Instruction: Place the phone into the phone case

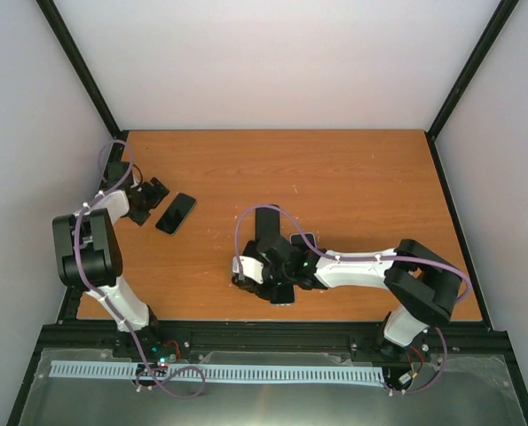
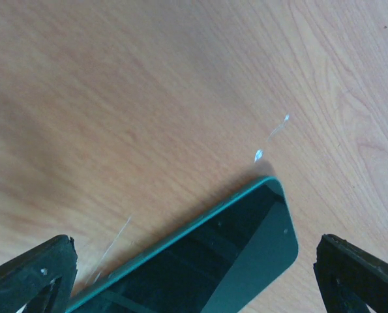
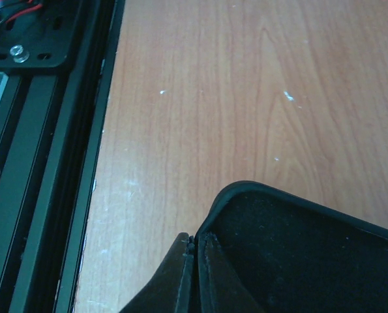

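Right end effector [image 3: 195,277] is clenched on the rim of the black phone case [image 3: 304,254], probably carrying it near the front edge of the table [image 3: 200,98] to set it down. Left end effector [image 2: 194,274] is released, with its fingers spread either side of the phone [image 2: 246,257]. The phone lies flat at the table's left side, well apart from the case. This straddle appears to prepare a grasp on the phone.

phone [image 1: 176,213] flat beside left pincer [image 1: 153,204]; phone case [image 1: 266,222] under right arm [image 1: 361,266] (mid-table)
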Motion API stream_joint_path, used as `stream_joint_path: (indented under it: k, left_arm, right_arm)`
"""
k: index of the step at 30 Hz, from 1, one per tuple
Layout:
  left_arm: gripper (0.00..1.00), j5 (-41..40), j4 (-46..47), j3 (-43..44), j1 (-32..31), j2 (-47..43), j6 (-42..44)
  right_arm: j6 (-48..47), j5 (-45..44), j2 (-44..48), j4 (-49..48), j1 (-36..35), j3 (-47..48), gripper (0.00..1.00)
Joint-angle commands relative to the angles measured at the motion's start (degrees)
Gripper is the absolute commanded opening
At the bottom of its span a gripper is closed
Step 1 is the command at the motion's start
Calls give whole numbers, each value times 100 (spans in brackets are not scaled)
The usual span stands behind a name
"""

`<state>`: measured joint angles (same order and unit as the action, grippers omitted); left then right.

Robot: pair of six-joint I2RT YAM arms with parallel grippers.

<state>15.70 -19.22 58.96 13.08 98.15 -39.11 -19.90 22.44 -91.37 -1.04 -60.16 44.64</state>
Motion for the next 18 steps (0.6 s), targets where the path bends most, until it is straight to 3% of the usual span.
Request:
stream_joint_path:
  k: [1, 7, 18]
  left_arm:
    - [99, 25, 90, 514, 19, 345, 334]
    - [99, -54, 115, 767, 19, 706, 557]
    - [99, 81, 233, 968, 19, 1122, 632]
  right_arm:
    - [-580, 650, -230, 85, -36, 162, 3]
    - [-856, 578, -430, 159, -31, 71, 3]
    - [-952, 1252, -330, 550, -52, 243, 3]
